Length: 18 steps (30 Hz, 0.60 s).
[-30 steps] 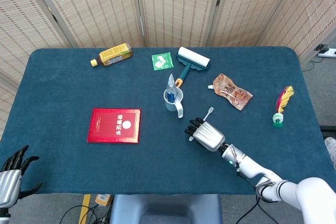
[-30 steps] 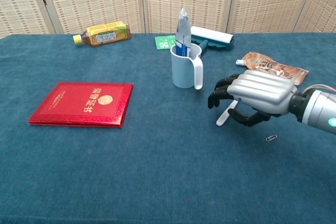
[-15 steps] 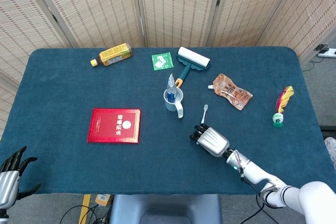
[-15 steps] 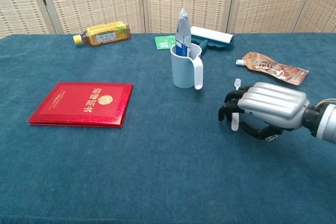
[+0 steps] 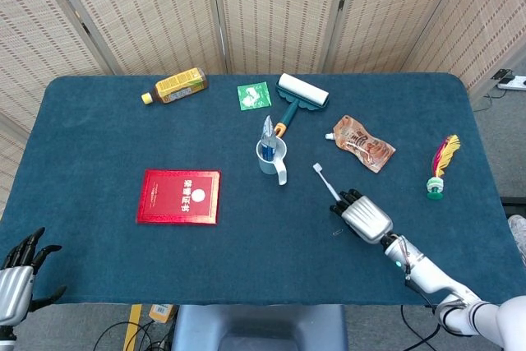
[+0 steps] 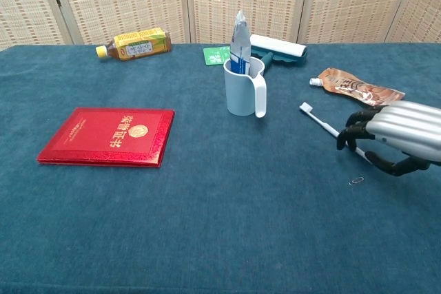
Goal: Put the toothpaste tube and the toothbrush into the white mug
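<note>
The right hand [image 6: 396, 144] has drawn back toward the desk's [image 5: 99, 121] right side, dragging the slim white toothbrush [image 6: 324, 125] with it, away from the white handled mug [image 6: 244, 89]. Its fingers curl round the handle end; the brush head points outward. So shallow a hold may let the brush slip or swivel. The silver-blue toothpaste tube [image 6: 238, 40] already stands in the mug. The left hand [image 5: 18, 273] hangs open.

Right hand [image 5: 364, 214] low, fingers curled; left hand [image 5: 18, 275] at table's near-left corner, fingers spread.
</note>
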Available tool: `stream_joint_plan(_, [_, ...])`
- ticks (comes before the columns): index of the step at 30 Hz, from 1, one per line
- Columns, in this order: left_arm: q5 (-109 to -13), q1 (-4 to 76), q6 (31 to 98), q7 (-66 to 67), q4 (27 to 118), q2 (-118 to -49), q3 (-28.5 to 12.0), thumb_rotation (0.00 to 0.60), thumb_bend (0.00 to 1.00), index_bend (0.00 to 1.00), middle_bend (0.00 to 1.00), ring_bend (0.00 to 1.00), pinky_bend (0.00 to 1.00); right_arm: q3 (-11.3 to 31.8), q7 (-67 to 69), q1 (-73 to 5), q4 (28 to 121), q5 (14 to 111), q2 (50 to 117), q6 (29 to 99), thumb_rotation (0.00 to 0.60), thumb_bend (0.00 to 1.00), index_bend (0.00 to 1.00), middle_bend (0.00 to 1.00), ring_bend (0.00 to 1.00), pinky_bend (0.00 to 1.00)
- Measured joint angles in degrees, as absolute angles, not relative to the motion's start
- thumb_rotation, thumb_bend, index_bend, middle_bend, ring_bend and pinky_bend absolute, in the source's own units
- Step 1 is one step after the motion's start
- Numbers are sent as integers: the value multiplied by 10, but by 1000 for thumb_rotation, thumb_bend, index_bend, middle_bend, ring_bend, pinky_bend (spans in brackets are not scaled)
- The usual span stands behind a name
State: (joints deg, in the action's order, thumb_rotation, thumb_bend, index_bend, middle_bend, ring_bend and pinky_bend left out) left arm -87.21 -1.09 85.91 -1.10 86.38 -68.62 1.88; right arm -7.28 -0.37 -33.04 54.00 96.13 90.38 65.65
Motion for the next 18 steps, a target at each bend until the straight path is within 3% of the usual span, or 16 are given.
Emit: stream_joint_plan(18, [-871, -14, 863, -11, 867, -682, 20, 600, 229, 277, 45, 63, 146, 14, 0, -361, 497, 880, 957, 591, 600, 586, 299, 396, 180, 255])
